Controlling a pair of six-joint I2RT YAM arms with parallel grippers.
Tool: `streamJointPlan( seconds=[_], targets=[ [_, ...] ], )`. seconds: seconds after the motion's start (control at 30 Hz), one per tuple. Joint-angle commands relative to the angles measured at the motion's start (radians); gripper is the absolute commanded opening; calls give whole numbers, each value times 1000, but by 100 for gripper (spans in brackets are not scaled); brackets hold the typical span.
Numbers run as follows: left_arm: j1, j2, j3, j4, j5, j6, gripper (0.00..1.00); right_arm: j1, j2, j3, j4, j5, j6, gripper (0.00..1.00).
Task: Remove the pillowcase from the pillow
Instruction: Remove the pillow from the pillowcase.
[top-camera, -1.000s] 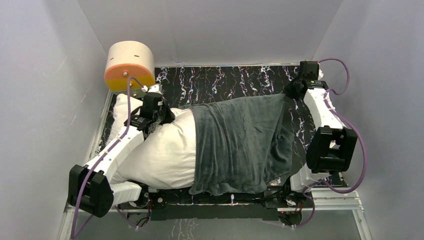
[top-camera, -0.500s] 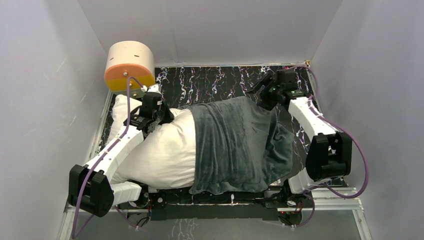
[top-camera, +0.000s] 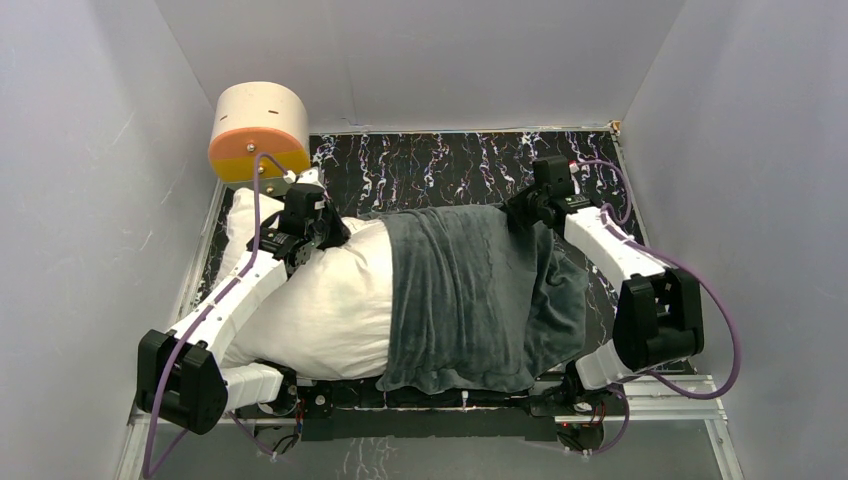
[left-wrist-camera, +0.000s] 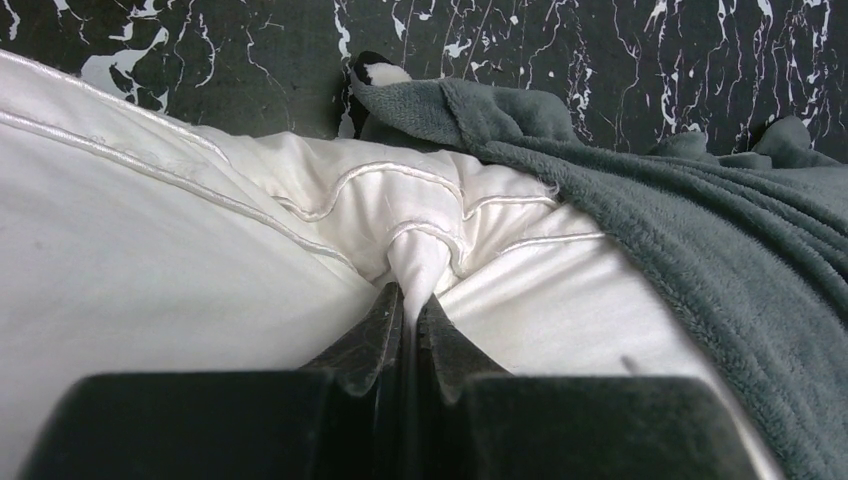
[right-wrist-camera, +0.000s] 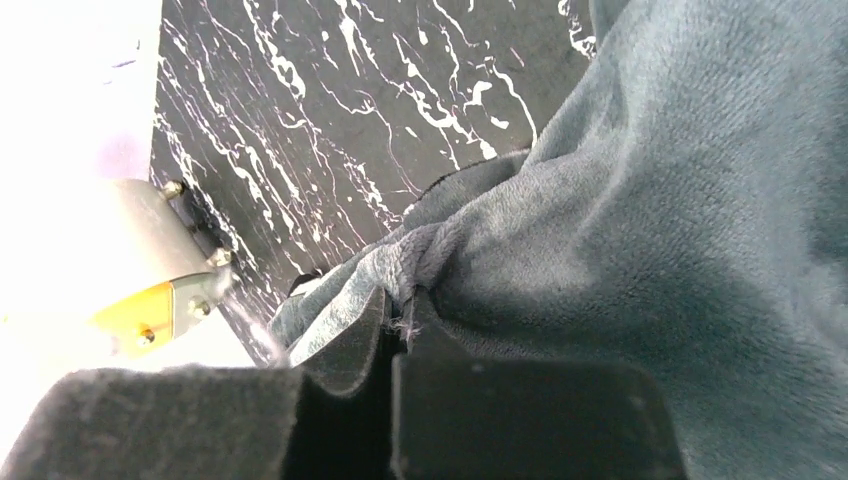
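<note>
The pillowcase (top-camera: 470, 290) drapes over the pillow (top-camera: 320, 300), hiding its right half.

Black, white-veined table (top-camera: 430, 165). Bears a white pillow (top-camera: 320, 300) from nine o'clock to centre, with a grey pillowcase (top-camera: 470, 290) spilling onto it toward three. Holds a cream-and-orange cylinder (top-camera: 258, 125) at eleven.

dark grey pillowcase (top-camera: 470, 290), white pillow (top-camera: 330, 305)

Much of pillow (top-camera: 320, 300) hidden under pillowcase (top-camera: 470, 290).
</note>
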Motion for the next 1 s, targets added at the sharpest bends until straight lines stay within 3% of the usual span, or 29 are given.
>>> streamJointPlan(
  seconds=[0.0,0.1,0.23,0.4,0.53,0.67,0.73,0.83,0.97],
  targets=[
    [8,-26,-9,-216,-61,27,0,-73,-67,58,-79,285,-82,0],
    [8,-36,-24,-220,-85,26,0,-169,-79,108,-31,281,-221,0],
    [21,-26,-38,-265,-185,11,0,-302,-33,263,-105,282,-370,0],
    [101,-33,-59,-257,-138,25,0,-320,8,367,-125,326,-522,0],
    [109,-13,-42,-260,-130,29,0,-320,57,406,-160,175,-539,0],
    [127,-21,-40,-281,-156,26,0,-321,40,366,-150,210,-533,0],
    [136,-31,-40,-284,-151,27,0,-322,30,359,-139,73,-591,7],
    [138,-41,-36,-265,-103,25,0,-322,14,344,-137,-264,-647,21],
    [138,-55,-29,-225,-3,24,0,-319,-68,203,-111,-455,-648,59]
  ],
)
